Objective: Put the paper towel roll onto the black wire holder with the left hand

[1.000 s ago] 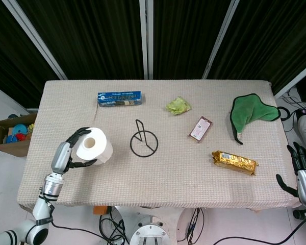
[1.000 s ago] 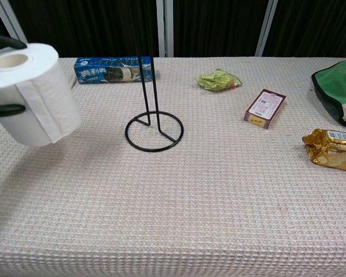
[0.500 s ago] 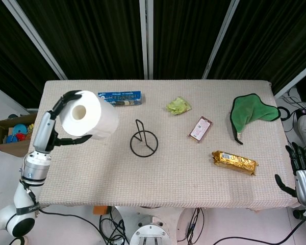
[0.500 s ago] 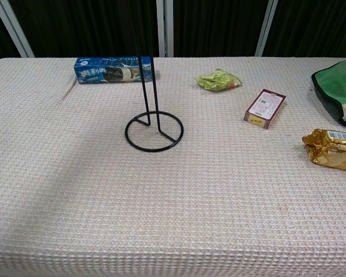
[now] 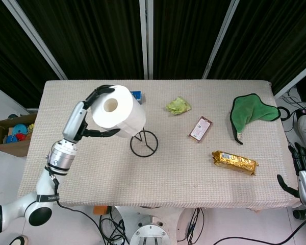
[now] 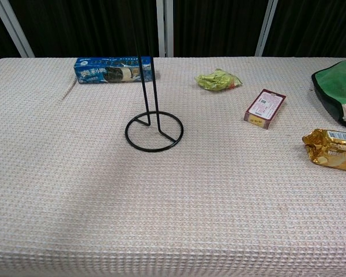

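In the head view my left hand grips the white paper towel roll, held high above the table with its core hole facing up towards the camera. The roll hangs just left of the black wire holder and covers the top of its post. The holder stands upright on its ring base in the chest view, where neither the roll nor the left hand shows. My right hand hangs off the table's right edge, fingers apart, holding nothing.
A blue cookie box lies behind the holder. A green crumpled wrapper, a red-and-white packet, a gold snack bag and a green cloth lie to the right. A cardboard box sits off the left edge.
The left hand has raised the roll higher, out of the chest view, and carried it right to beside the holder's post. The right hand has stayed put.
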`<state>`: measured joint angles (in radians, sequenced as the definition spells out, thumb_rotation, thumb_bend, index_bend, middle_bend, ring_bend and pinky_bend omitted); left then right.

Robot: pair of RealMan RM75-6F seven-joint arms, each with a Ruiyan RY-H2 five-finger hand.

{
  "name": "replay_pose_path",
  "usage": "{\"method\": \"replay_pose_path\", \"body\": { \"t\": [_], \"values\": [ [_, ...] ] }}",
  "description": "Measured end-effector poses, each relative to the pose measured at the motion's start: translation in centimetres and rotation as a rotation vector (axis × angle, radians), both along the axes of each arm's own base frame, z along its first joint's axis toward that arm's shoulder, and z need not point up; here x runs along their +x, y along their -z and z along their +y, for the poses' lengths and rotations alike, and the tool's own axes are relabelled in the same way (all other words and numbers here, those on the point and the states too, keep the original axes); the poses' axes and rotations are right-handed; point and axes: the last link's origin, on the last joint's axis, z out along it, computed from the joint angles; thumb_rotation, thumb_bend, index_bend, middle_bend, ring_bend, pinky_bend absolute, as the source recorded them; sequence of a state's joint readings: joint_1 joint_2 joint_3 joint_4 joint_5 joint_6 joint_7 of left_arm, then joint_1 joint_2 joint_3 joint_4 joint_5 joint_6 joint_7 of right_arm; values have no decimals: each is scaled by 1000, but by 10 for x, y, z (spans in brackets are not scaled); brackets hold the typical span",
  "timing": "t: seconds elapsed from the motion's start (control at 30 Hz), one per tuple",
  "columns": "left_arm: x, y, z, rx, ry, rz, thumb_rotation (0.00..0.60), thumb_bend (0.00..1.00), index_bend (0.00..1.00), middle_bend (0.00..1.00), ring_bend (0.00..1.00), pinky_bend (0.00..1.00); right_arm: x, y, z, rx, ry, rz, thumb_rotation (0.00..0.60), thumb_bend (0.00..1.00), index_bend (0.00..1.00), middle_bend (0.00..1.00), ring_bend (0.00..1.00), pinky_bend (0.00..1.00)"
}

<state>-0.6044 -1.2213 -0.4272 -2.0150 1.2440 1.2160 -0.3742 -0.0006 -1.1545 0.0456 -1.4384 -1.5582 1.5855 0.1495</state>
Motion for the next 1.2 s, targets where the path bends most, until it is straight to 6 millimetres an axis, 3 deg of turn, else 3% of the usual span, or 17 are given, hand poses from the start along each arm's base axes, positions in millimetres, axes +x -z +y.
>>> {"method": "replay_pose_path", "body": {
  "t": [0.93,1.03,1.07,1.13,1.2],
  "values": [
    [7,59,15,-5,18,179,600,358,392,579,483,296,-5,-1,-2,1,9,-9,600,249,0,0,0,0],
    [3,69,14,-8,21,206,600,355,334,569,477,296,-6,0,-2,4,10,-10,600,249,0,0,0,0],
    [1,72,14,-12,22,215,600,345,263,539,459,295,-6,0,-3,4,10,-10,600,249,0,0,0,0],
    [-3,80,12,-23,30,237,600,286,77,364,365,287,-6,0,-2,6,10,-9,600,249,0,0,0,0],
    [-8,87,12,-46,35,255,600,230,4,191,268,272,-6,-1,-2,5,11,-7,600,249,0,0,0,0]
  ]
}}
